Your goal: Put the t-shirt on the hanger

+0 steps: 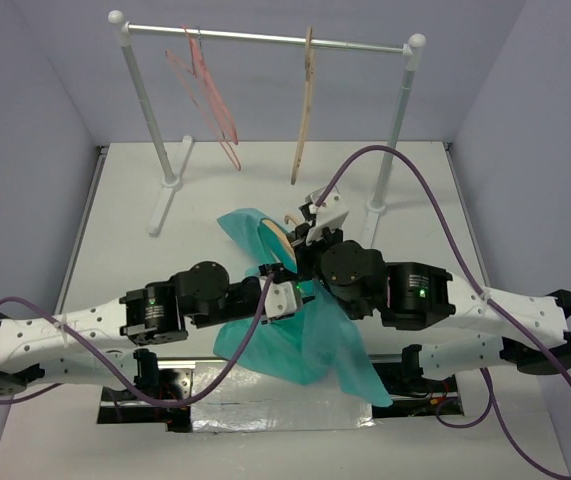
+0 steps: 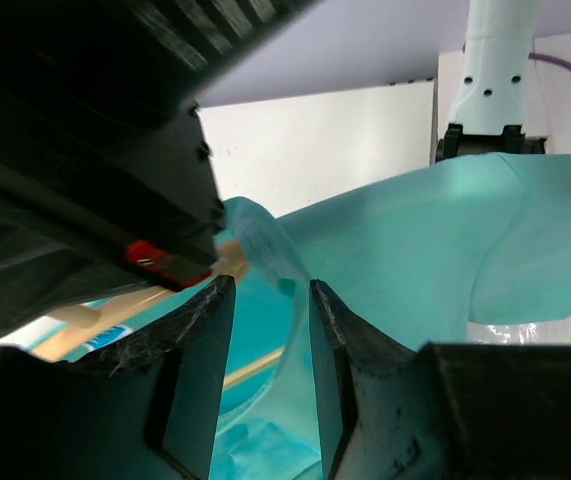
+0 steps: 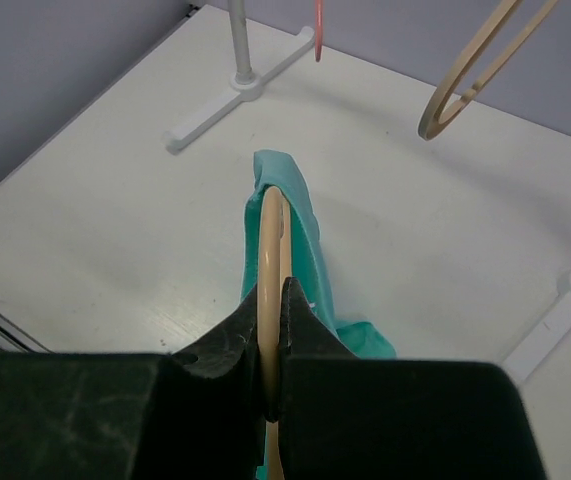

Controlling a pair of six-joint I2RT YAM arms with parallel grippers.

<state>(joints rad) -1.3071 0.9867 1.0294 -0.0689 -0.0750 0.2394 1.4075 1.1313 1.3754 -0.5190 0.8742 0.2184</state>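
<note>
Mostly the t-shirt [image 1: 295, 345] hides the hanger [image 3: 268, 260], clamped in the right fingers [image 3: 310, 340]; left fingers [image 2: 200, 325] stand half-open astride a fold.

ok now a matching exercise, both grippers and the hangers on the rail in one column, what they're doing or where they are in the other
1 right gripper
2 left gripper
3 pink hangers
4 tan hanger

a on the rail, left of its middle
b shut on the cream hanger
c on the rail, right of its middle
d a fold of the t-shirt between its fingers

Pairs: 1-b, 2-d, 3-a, 4-c
</note>
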